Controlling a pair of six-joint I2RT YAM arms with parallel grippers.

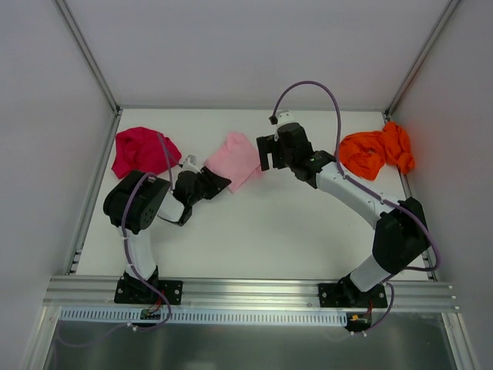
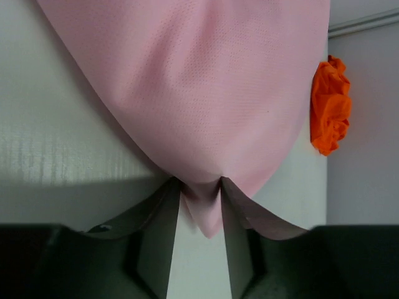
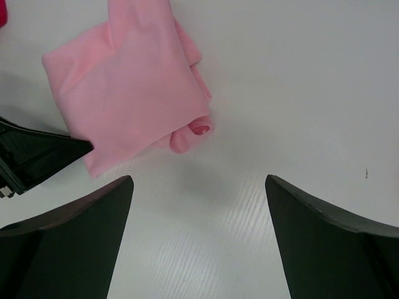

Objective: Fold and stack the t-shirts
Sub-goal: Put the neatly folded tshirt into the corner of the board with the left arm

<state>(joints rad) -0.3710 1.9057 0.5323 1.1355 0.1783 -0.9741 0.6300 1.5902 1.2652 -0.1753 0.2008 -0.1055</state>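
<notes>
Here the table [image 1: 293,223] carries three shirts along its far half: the magenta shirt [image 1: 139,150] bunched at the back left, the orange shirt [image 1: 373,153] crumpled at the back right, and the pink shirt [image 1: 237,158] between them, well apart from both. The pink shirt is a loose, half-folded wad with no clean long axis. Both arms reach in toward it, so it lies between the two claws. The left claw [image 2: 199,187] is at its near-left corner and pinches a fold of pink cloth between its fingers, the rest of the cloth spreading away ahead of it. The right claw [image 3: 198,187] hangs just beside the shirt's right edge, spread wide and holding nothing. In the right wrist view the shirt sits ahead and to the left of the fingers, not between them. I judge the spreading-out turns on that gap: the right claw needs a second corner before the shirt can be pulled flat.
</notes>
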